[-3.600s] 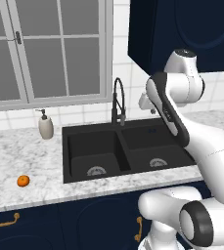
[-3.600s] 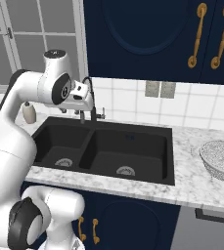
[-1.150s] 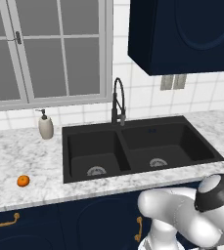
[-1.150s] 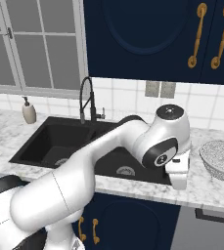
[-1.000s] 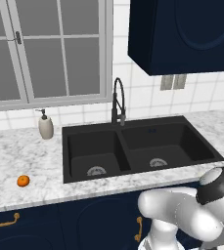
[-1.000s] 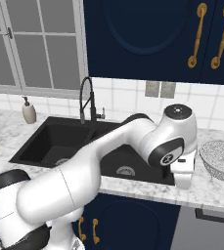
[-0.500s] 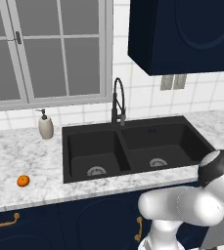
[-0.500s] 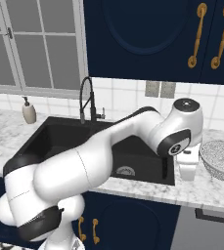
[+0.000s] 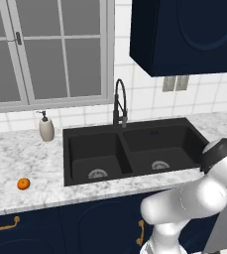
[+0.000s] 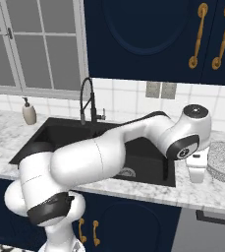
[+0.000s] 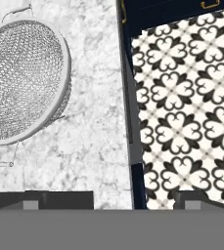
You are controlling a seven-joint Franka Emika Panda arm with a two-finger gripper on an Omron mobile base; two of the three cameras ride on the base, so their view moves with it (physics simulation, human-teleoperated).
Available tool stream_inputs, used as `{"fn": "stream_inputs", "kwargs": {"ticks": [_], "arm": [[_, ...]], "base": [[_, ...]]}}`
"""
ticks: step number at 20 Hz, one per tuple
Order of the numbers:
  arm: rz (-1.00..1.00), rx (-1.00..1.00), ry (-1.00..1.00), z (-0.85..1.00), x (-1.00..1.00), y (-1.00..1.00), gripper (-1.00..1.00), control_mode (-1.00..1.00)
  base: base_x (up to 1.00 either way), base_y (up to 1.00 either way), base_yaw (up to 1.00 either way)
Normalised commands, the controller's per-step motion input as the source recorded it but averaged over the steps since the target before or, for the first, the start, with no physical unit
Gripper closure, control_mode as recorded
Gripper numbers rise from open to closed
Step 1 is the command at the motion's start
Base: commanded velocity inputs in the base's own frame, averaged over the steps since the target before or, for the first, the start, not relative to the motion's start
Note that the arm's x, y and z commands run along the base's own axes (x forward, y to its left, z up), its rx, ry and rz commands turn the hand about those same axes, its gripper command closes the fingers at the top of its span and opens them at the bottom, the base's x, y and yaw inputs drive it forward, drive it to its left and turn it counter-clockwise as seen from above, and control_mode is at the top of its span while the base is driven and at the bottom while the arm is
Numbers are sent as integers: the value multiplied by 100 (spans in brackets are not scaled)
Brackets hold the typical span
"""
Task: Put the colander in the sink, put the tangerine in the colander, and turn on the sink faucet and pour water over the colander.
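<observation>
The colander sits on the marble counter to the right of the sink, well apart from the basins, upright with its mesh bowl open upward. In the hand view the colander lies at the upper left on the speckled stone, its rim and small wire handles clear, with the counter's edge and a patterned floor running down the right side. The gripper hangs over the counter just left of the colander, near it but not touching; its jaws stand wide apart and hold nothing, the two dark tips showing at the bottom corners of the hand view. The tangerine rests on the counter far to the left of the sink, near the front edge. The sink faucet stands behind the divider between the two basins, and a white soap bottle stands on the counter to its left, under the window.
</observation>
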Motion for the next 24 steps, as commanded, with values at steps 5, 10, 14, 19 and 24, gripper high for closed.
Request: {"fn": "stream_inputs", "kwargs": {"ticks": [5, 10, 14, 19, 24], "arm": [[0, 0, 1, -26, 15, -35, -100, -100], [0, 0, 4, -23, 23, -30, -100, -100], [0, 6, 1, -9, 29, -40, -100, -100], [0, 11, 0, 0, 30, -41, -100, -100], [-1, 11, 0, 0, 33, -34, -100, -100]], "base": [[0, 0, 0], [0, 0, 0], [0, 0, 0], [0, 0, 0], [0, 0, 0]]}}
